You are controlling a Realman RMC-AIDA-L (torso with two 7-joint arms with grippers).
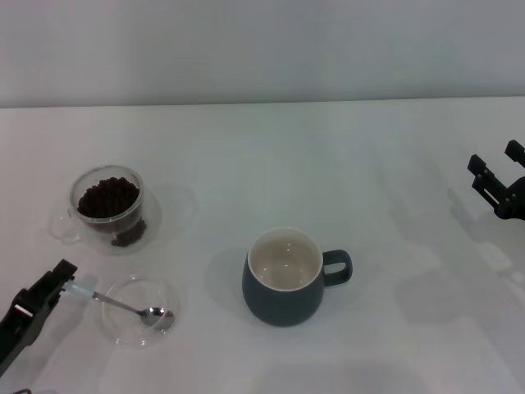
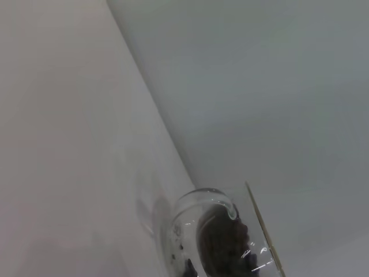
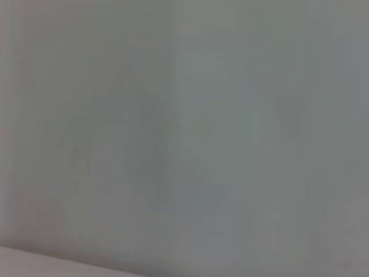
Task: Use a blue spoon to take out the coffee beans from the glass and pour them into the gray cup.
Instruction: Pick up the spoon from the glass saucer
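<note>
Left claw (image 1: pixel 67 279) closing on pale-blue-handled metal spoon (image 1: pixel 123 305), bowl resting in shallow clear glass dish (image 1: pixel 115 328). Bean-filled clear glass (image 1: pixel 108 205) just behind; gray-blue ceramic mug (image 1: pixel 283 279) right, empty. Right claw (image 1: pixel 495 168) apart, idle at counter (image 1: pixel 246 156) edge.

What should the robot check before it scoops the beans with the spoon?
1. Left gripper at the pale handle of the blue spoon: ok. Firm grasp: cannot tell.
2. Spoon bowl rests in the shallow glass dish, holding no beans: ok.
3. Glass upright, with coffee beans inside: ok.
4. Gray cup upright and empty, ready for pouring: ok.
5. Right gripper parked far to the right, out of the way: ok.
</note>
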